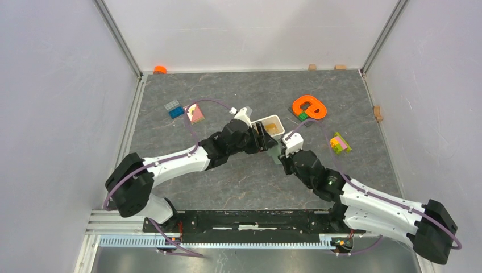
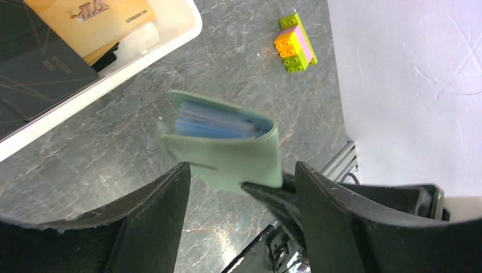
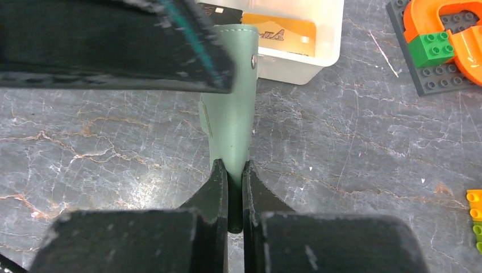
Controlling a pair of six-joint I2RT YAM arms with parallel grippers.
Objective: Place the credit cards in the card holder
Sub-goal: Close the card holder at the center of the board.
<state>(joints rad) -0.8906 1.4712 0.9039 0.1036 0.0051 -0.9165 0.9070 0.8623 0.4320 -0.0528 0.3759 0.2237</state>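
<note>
The sage-green card holder (image 3: 230, 114) hangs edge-up above the table, and my right gripper (image 3: 235, 168) is shut on its lower edge. In the left wrist view the card holder (image 2: 227, 145) gapes slightly and shows its pale blue inside. My left gripper (image 2: 241, 169) is open, its fingers standing either side of the holder's near end without touching it. The credit cards lie in the white tray (image 2: 170, 40): black ones (image 2: 40, 62) and a tan one (image 2: 94, 20). From above, both grippers meet at the card holder (image 1: 276, 152), just in front of the tray (image 1: 271, 120).
An orange ring toy on a dark base (image 1: 308, 107) sits to the right of the tray. A yellow, pink and green brick stack (image 1: 340, 143) lies near the right arm. Blue and grey bricks (image 1: 174, 108) and a pink block (image 1: 195, 114) lie at the left. Walls enclose the table.
</note>
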